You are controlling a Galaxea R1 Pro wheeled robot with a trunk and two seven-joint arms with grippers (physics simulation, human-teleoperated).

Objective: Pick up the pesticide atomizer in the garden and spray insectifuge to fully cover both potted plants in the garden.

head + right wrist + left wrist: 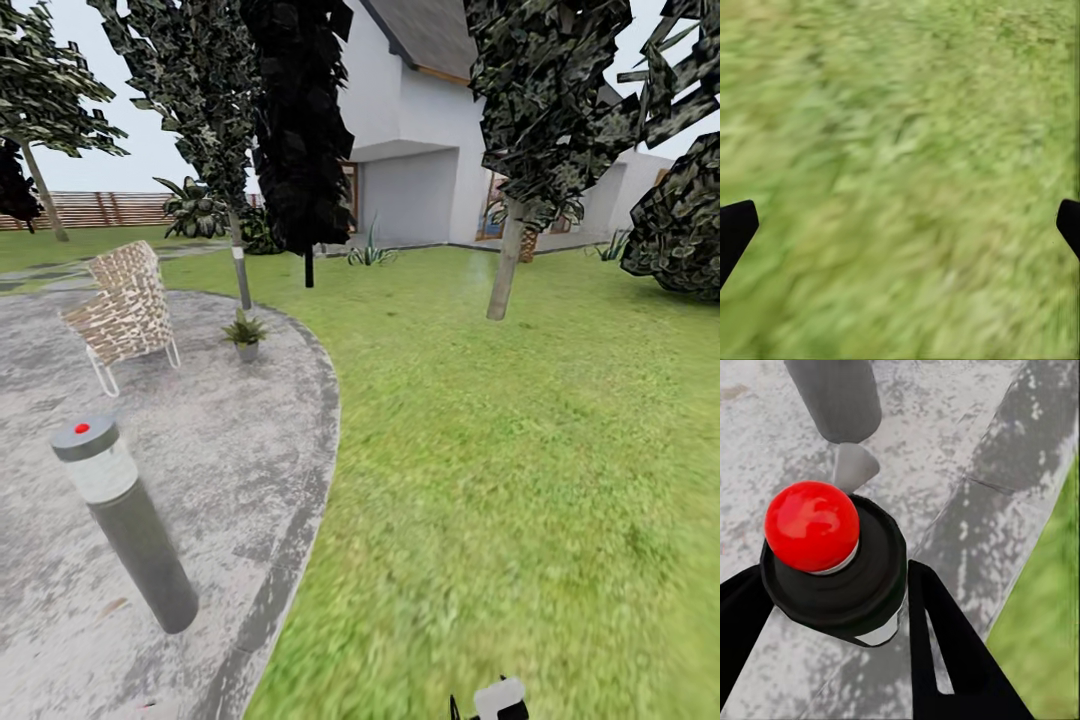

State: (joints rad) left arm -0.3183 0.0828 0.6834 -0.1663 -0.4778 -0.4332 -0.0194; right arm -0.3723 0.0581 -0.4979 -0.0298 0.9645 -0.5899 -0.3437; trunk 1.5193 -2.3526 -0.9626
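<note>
A black-capped, red-knobbed bottle, taken to be the atomizer [811, 526], is clasped in the left gripper [832, 585], held low over the patio [200, 460] edge near a bollard [125, 520]. The right gripper [900, 225] is spread, empty, above the lawn [500, 450]. Pickup is judged done and spraying not begun: one potted plant [246, 332] waits at eleven o'clock, well off.

One potted plant [246, 333] — one chair [124, 308], two bollards [126, 522]
</note>
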